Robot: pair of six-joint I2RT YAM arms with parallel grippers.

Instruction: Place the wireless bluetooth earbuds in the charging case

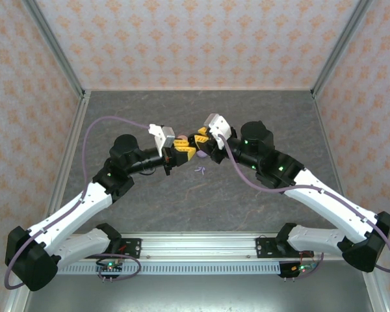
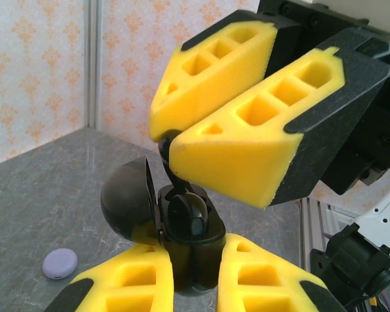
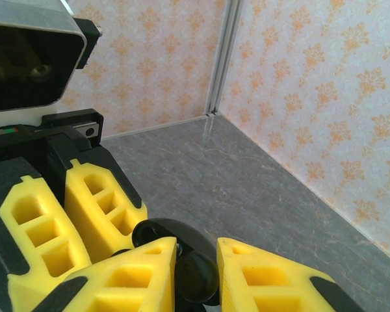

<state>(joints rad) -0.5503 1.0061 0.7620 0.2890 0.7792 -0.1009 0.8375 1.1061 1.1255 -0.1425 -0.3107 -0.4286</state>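
Far left in the left wrist view, a lilac round case [image 2: 60, 263] lies flat on the grey bench [image 1: 247, 117], well apart from the rest. Left end effector [image 1: 181, 155] is raised over mid-bench and clamped narrow on a black charging case [image 2: 188, 227], held between its yellow fingers [image 2: 123, 283]. The lid [image 2: 123, 201] is swung open to the left. A black earbud [image 2: 171, 166] stands upright directly above the case, its lower end at the open well; I cannot tell if it is seated. Right end effector [image 1: 198, 140] meets it from the right, its fingers nearly together and pinching the earbud's top. Both end effectors are tip to tip. Lilac earbuds [image 1: 200, 170] lie on the bench just below them, too small for detail.
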